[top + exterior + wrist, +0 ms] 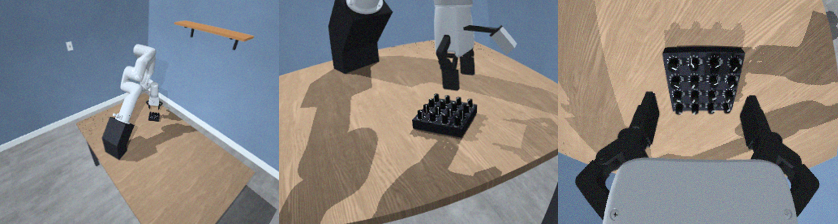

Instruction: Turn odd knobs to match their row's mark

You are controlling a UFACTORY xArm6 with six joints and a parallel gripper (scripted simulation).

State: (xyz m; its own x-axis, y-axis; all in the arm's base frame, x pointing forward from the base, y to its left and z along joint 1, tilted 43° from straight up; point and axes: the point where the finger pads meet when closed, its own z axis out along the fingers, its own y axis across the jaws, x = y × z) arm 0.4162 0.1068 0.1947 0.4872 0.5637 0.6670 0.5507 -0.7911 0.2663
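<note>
We see a plain corner room set up like a small robotics lab; a white jointed arm [130, 99] stands on a black pedestal [110, 148] [336, 36] at a wooden table [182, 174] [397, 158] [618, 30]; around it we find blue walls [211, 85] [303, 36], white skirting [24, 138], an outlet [69, 46] and a wooden shelf [212, 30].

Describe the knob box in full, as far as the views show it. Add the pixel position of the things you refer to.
The knob box [154, 119] [438, 127] [703, 51] is a low, squarish, black block, plastic-looking, with sixteen upright black knobs in a four-by-four grid. White lines mark the knobs and pale marks ring them; the printed names are too small to read. It lies level on the wooden table [182, 170] [397, 162] [628, 30], knobs up. The open gripper [154, 106] [458, 80] [700, 103] isn't touching it. I can't make out its feet or socket.
</note>
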